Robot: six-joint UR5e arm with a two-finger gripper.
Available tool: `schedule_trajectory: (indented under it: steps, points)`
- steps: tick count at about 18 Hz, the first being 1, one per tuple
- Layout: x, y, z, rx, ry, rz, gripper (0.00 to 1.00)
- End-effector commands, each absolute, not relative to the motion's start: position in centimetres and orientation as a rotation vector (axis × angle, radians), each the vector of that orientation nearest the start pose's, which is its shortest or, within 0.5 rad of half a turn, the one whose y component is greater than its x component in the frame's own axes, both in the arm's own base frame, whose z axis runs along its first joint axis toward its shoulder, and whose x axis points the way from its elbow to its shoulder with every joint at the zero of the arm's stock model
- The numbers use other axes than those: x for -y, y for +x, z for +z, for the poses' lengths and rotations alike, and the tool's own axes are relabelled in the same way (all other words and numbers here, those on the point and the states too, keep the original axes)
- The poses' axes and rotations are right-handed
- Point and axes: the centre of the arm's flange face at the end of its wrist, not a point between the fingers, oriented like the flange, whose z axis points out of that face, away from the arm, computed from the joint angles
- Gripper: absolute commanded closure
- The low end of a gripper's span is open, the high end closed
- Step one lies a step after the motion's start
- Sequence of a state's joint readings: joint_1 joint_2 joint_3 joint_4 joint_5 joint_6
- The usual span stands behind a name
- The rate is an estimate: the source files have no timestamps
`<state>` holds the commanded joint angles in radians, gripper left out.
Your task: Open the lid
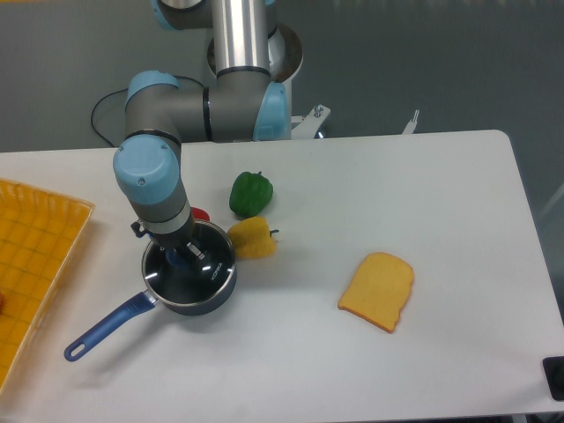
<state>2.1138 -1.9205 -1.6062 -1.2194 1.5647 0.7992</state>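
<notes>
Reading from the left, we see a yellow tray (35, 238) well left of the pan (189, 286). The lid (194, 269) sits on the pan, so opening it remains. Our gripper (185, 256) hangs over the knob (183, 257); whether it pinches we cannot tell. Peppers (251, 207) and bread (379, 291) lie to the pan's right.

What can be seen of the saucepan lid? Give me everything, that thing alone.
The lid is a round clear glass disc with a thin silver rim, lying flat on the dark blue saucepan at the table's left. Light glints off the glass, and the dark inside of the pan shows through it. A blue knob sits at its centre. The gripper stands straight over that knob, hiding much of the lid; whether its fingers have closed on it cannot be told.
</notes>
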Motion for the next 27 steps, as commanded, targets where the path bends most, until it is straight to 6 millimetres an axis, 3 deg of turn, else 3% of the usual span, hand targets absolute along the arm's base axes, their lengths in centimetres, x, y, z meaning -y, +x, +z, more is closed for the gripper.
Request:
schedule_trajectory:
  steps: [9, 13, 20, 27]
  points:
    - [-58.5, -20.6, 33.6, -0.393, -3.167, -0.082, 0.51]
    - [-58.2, -22.0, 35.3, -0.453, -3.141, -0.071, 0.52]
    - [-57.9, -23.7, 36.2, -0.520, -3.110, -0.060, 0.53]
    - [-57.2, -23.7, 36.7, -0.567, -3.099, -0.063, 0.53]
